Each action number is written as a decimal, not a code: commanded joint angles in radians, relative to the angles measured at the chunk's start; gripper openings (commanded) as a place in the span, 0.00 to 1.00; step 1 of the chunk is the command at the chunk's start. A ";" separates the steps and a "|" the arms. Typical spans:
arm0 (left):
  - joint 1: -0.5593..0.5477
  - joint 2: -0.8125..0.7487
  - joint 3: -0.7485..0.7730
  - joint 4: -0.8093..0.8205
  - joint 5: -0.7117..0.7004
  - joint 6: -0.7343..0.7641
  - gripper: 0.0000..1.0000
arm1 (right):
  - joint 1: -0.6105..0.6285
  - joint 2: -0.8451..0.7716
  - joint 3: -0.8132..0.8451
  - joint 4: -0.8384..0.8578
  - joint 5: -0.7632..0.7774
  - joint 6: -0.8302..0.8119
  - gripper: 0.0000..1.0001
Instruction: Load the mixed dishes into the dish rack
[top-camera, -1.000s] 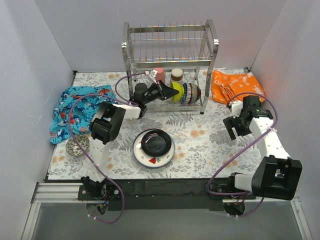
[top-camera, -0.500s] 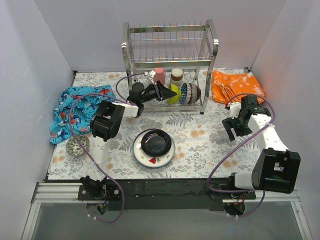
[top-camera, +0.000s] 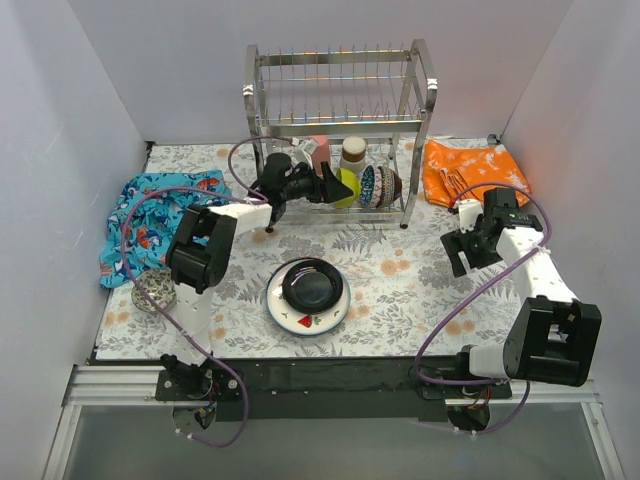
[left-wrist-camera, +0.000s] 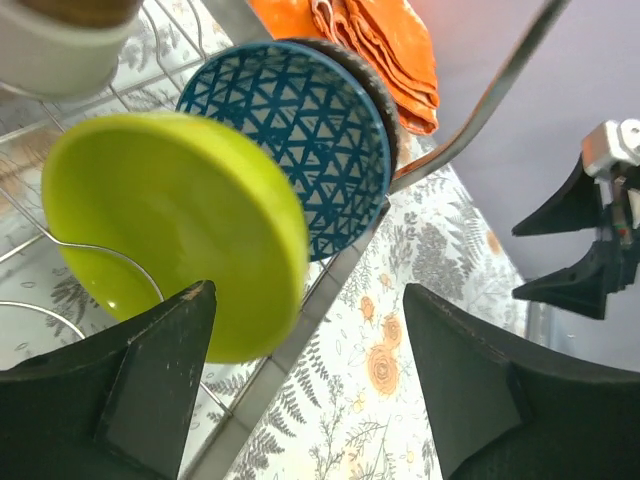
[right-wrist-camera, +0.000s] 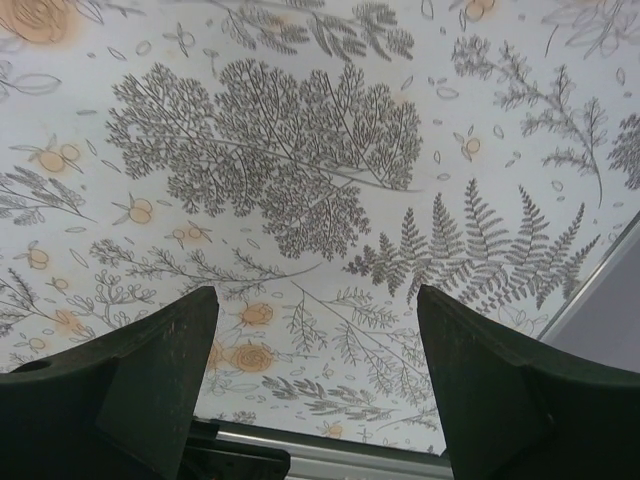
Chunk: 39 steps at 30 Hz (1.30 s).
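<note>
The chrome dish rack (top-camera: 427, 96) stands at the back. On its lower tier a lime bowl (top-camera: 348, 187) (left-wrist-camera: 170, 230) stands on edge beside a blue patterned bowl (top-camera: 369, 186) (left-wrist-camera: 310, 140) and a darker bowl (top-camera: 389, 184). A pink cup (top-camera: 320, 150) and a tan-lidded cup (top-camera: 353, 152) sit behind them. My left gripper (top-camera: 326, 184) (left-wrist-camera: 305, 300) is open right at the lime bowl, with the bowl's rim by its left finger. A black plate (top-camera: 312, 284) lies on a white plate (top-camera: 300, 320) in the middle. My right gripper (top-camera: 465, 252) (right-wrist-camera: 315, 300) hangs open and empty over the tablecloth.
A blue patterned cloth (top-camera: 155, 215) lies at the left, with a small patterned bowl (top-camera: 152, 287) just in front of it. An orange cloth (top-camera: 470, 172) (left-wrist-camera: 380, 50) lies right of the rack. White walls close in on three sides.
My left gripper has opened and let go of the lime bowl, which now stands in the rack's lower tier. The right arm has barely moved.
</note>
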<state>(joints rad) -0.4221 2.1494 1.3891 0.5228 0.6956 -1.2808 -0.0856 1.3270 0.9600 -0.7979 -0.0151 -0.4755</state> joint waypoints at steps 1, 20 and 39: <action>-0.024 -0.206 -0.059 -0.233 -0.102 0.245 0.76 | -0.005 0.003 0.098 0.078 -0.140 0.000 0.89; 0.011 -0.738 -0.328 -0.650 -0.676 0.595 0.74 | 0.070 0.124 0.101 0.944 -0.546 0.298 0.87; 0.089 -0.602 -0.263 -0.475 -0.570 0.591 0.44 | 0.202 0.244 0.145 1.025 -0.370 0.290 0.48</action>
<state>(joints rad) -0.3222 1.6009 1.1149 0.0418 0.0391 -0.6903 0.1112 1.6058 1.1114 0.1761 -0.4171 -0.1799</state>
